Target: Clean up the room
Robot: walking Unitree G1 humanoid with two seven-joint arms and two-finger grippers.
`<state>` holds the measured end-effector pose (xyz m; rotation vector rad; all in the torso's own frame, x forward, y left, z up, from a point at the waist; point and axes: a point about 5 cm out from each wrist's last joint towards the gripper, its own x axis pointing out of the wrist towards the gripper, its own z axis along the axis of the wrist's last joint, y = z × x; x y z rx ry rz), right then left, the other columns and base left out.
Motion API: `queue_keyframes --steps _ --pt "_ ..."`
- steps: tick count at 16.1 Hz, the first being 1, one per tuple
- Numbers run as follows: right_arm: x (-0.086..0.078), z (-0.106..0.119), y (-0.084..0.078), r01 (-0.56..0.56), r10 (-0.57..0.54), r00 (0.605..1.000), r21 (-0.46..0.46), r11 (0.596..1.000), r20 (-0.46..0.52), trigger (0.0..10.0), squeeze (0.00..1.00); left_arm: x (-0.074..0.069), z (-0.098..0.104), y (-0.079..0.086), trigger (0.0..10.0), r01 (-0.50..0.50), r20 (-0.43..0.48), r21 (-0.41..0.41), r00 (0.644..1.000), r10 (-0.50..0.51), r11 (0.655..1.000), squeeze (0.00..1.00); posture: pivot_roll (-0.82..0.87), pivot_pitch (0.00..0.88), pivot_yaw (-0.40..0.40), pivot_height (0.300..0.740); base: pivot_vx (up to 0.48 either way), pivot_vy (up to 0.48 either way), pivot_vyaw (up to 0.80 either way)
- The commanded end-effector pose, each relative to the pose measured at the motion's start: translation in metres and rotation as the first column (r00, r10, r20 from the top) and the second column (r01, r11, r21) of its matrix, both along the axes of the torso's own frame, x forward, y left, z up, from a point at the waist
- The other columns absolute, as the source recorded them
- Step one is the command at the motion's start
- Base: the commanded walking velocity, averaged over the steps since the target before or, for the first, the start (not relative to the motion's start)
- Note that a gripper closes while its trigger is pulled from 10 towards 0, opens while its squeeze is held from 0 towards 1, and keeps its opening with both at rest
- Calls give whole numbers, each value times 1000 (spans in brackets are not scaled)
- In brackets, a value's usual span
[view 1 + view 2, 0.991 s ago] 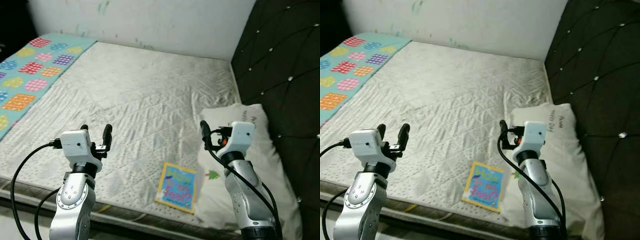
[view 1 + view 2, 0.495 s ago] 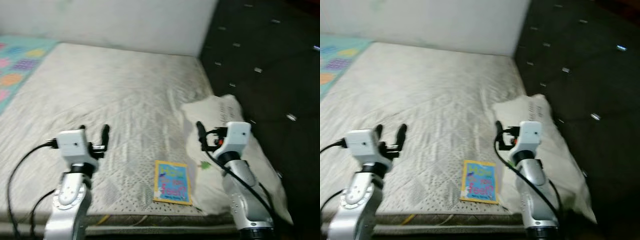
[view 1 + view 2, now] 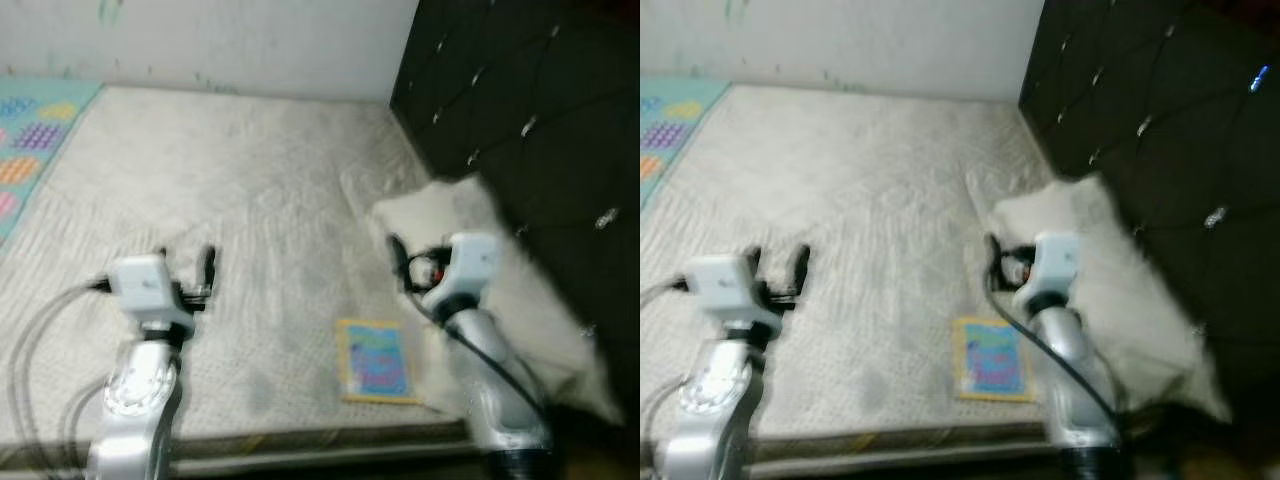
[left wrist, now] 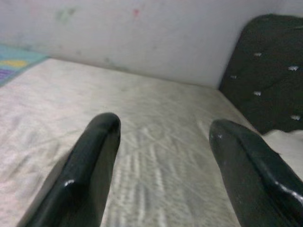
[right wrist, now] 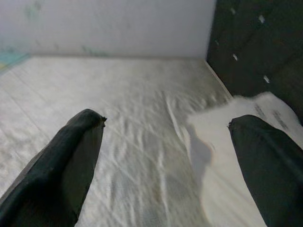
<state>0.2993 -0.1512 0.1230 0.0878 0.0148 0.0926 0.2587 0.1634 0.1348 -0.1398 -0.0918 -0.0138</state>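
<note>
Hovering over the mattress, both grippers spread wide.

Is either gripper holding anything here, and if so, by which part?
Nothing is held. The left gripper and right gripper are both open above the mattress; the book lies untouched.

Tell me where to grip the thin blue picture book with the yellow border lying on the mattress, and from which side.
The picture book lies flat near the mattress's front edge, beside the white pillow. Best bet: the right gripper, open and nearest, comes from the front, slides one finger under the near short edge and pinches it; flat, thin covers offer nothing from above.
</note>
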Motion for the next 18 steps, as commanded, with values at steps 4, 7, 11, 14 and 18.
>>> queue_keyframes --steps 4,7,11,14,18 --pt "2 4 0 1 -1 1000 11 1000 15 10000 0 1 1 4 10000 -11 -4 12 1000 11 1000 0 -18 60 -72 740 0 371 0" --pt "2 5 1 -8 8 1000 6 1000 16 10000 0 1 1 4 10000 -15 -4 13 1000 15 1000 0 -18 60 -71 740 0 372 0" --pt "1 5 3 -24 24 999 -7 1000 22 10000 0 0 2 5 10000 -15 -7 12 1000 16 1000 0 -17 67 -70 740 0 375 0" --pt "1 5 3 -26 26 999 -6 1000 21 10000 0 0 1 5 10000 -18 -9 11 1000 18 1000 0 -17 67 -70 740 0 376 492" --pt "1 5 4 -32 32 999 -6 999 20 10000 0 0 2 5 10000 -20 -12 10 1000 20 1000 0 -15 68 -72 740 0 380 475"
